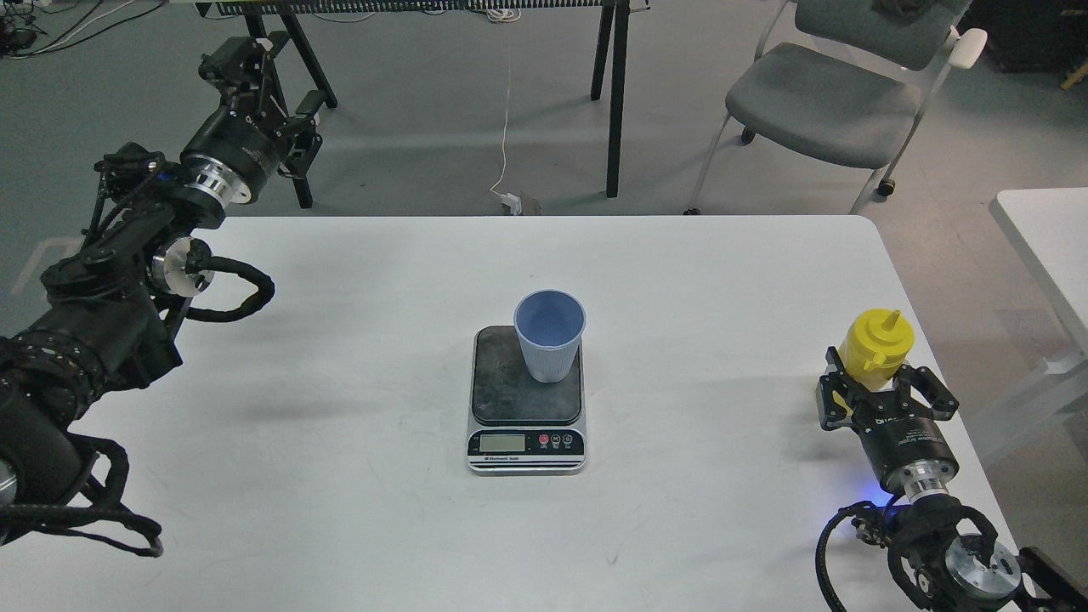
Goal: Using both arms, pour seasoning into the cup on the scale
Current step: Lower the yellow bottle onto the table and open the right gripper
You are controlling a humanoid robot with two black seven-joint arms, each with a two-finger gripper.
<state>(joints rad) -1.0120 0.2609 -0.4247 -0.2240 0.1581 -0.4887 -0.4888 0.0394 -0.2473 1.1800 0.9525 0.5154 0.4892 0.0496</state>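
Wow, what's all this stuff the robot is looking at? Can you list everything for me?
table: one, white, fills the foreground
scale: one, dark grey platform with silver-black front, table centre
cup: one, light blue, upright on the scale's back right part
seasoning bottle: one, yellow, near the table's right edge
chair: one, grey, on the floor beyond the table, upper right
second table: one, white, partly seen at the right edge
black legs: several, of a table or bench at the top
white cable: one, hanging to the floor
left gripper: one, black, raised past the table's left corner
right gripper: one, black, fingers either side of the bottle
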